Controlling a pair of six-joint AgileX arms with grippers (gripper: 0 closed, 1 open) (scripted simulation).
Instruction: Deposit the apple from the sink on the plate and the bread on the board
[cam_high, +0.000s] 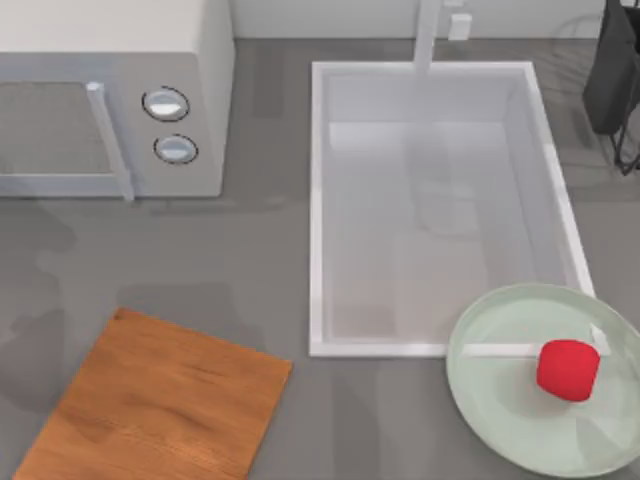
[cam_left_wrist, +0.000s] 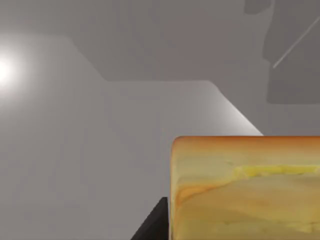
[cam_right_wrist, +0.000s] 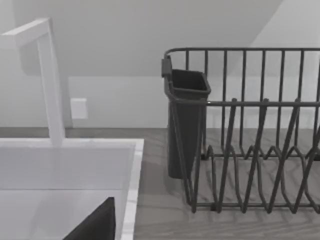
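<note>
We are seeing the apple (cam_high: 568, 369) lying on the plate (cam_high: 500, 395), just beside the sink's (cam_high: 318, 200) near right corner. The board (cam_high: 160, 400) is sitting bare at the table's left. In our left wrist view the bread (cam_left_wrist: 245, 187) is looming right against the camera, beside one dark finger (cam_left_wrist: 152, 225); whether it is clamped, we cannot tell. Our right wrist camera is facing the faucet (cam_right_wrist: 47, 80) and dish rack (cam_right_wrist: 245, 130).

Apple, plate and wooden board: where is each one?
apple (cam_high: 568, 369), top view, middle of its red top.
plate (cam_high: 500, 400), top view, bare green inside.
board (cam_high: 160, 405), top view, middle of the wood.
</note>
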